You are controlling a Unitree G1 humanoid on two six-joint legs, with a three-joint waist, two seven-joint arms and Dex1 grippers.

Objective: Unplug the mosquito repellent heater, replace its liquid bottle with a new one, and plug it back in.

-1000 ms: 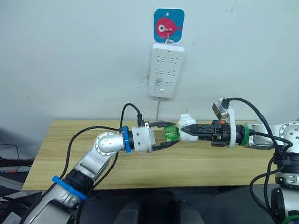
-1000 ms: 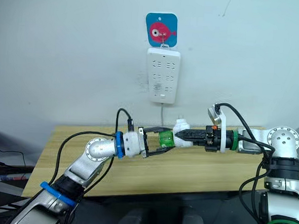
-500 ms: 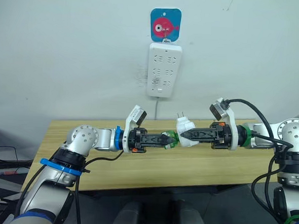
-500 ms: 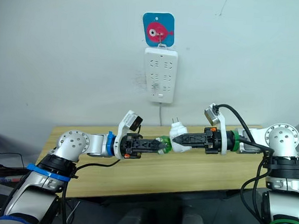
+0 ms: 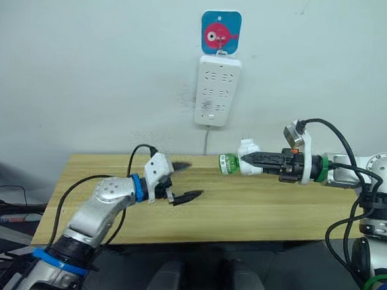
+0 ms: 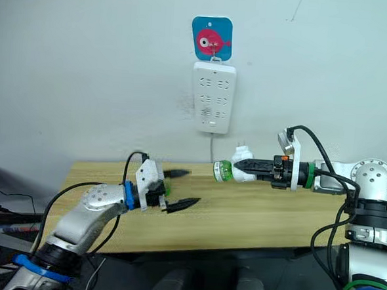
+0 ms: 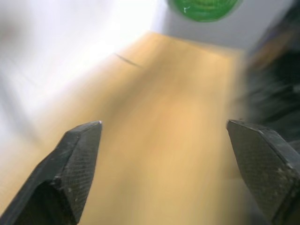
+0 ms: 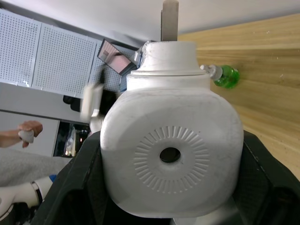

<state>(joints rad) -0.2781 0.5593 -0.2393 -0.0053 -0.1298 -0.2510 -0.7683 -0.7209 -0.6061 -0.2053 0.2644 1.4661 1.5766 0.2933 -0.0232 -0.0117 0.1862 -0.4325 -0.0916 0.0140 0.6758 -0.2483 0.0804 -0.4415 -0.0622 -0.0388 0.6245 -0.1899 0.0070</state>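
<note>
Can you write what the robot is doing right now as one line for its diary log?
left hand: open, empty, above table | right hand: shut on mosquito repellent heater, green bottle attached | power strip: on wall

Your white mosquito repellent heater (image 5: 248,151) carries a green liquid bottle (image 5: 229,163); its face shows fine radial ribs around a dark vent hole. The desk (image 5: 255,208) is pale wood grain. On the wall, a white power strip (image 5: 217,90) hangs under a blue hook plate (image 5: 221,32) with a pink fish.
</note>
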